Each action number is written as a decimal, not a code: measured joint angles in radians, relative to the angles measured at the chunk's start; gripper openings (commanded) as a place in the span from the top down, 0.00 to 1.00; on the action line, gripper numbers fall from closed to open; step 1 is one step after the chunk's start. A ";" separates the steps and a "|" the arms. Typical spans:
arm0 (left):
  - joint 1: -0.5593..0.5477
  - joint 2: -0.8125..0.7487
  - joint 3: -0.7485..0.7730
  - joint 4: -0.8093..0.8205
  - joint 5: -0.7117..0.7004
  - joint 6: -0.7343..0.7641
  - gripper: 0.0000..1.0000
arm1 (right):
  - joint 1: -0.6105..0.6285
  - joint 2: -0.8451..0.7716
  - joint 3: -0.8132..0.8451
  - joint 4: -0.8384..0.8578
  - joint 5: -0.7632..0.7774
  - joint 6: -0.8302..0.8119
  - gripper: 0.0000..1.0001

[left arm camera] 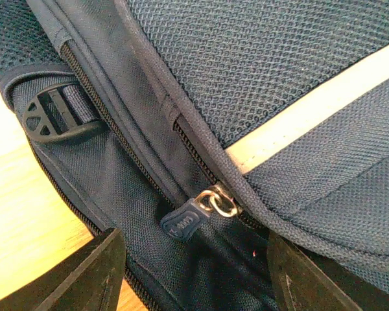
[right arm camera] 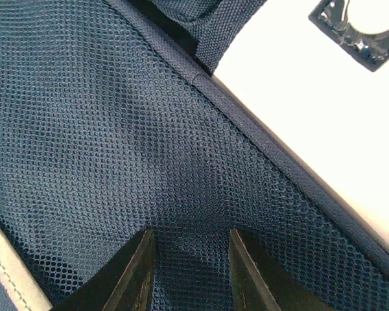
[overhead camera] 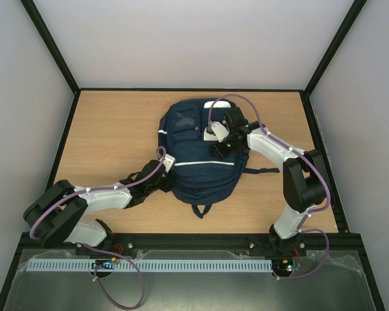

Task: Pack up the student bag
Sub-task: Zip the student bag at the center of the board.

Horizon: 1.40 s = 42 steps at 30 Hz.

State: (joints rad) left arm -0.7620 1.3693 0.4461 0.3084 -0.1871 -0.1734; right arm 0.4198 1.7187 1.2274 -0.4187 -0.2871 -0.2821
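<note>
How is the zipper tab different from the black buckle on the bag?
The zipper tab is dark blue and hangs from a shiny metal ring; the buckle is black plastic on a strap. The tab is solid, the buckle has holes. Both sit on the backpack.

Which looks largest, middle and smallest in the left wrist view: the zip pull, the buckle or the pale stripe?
1. Pale stripe, running off the frame.
2. Buckle.
3. Zip pull.
The last two look close, and the pull may lie nearer the camera, so their order is unsure.
</note>
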 measured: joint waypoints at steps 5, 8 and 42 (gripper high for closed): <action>-0.002 0.024 -0.004 0.062 0.018 0.059 0.38 | 0.006 0.017 0.007 0.006 0.038 0.010 0.67; -0.002 0.026 -0.013 0.098 0.054 0.082 0.40 | 0.006 0.018 0.008 0.011 0.047 0.013 0.66; 0.223 -0.108 -0.279 0.451 0.365 -0.011 0.39 | 0.006 -0.013 -0.030 0.050 0.074 0.009 0.64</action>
State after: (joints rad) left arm -0.5388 1.2610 0.1673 0.7593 0.1776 -0.1841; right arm 0.4255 1.7054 1.1976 -0.3683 -0.2127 -0.2733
